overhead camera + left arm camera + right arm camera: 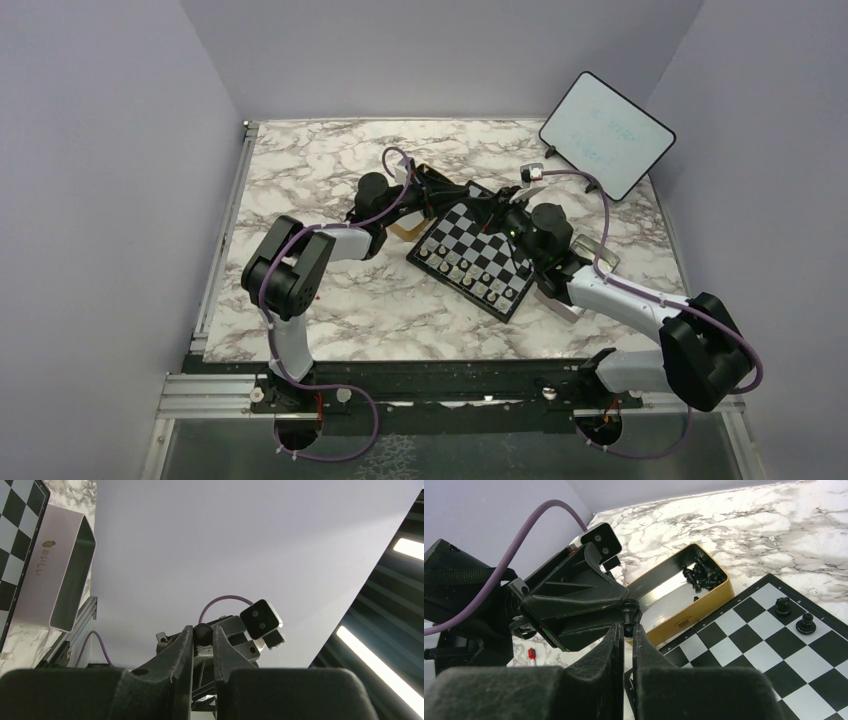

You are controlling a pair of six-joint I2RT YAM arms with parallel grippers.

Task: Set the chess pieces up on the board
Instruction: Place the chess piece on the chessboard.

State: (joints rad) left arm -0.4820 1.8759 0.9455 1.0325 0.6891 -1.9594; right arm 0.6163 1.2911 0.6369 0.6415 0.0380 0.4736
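Observation:
Both grippers meet above the far corner of the board (480, 255) and hold one small black chess piece (629, 612) between them. My left gripper (203, 634) (465, 190) is shut on the piece (203, 631) at its fingertips. My right gripper (628, 627) (492, 208) comes from the opposite side, its jaws pinched on the piece's rounded end. Two black pieces (782, 606) (807, 623) stand on the board's (744, 645) edge squares. Pale pieces (470, 282) stand along its near side.
A gold tin (684, 605) lies beside the board, with several black pieces (701, 572) heaped in its far end. A white tablet (607, 133) leans at the back right. A small red-tipped item (531, 655) lies on the marble table (320, 180).

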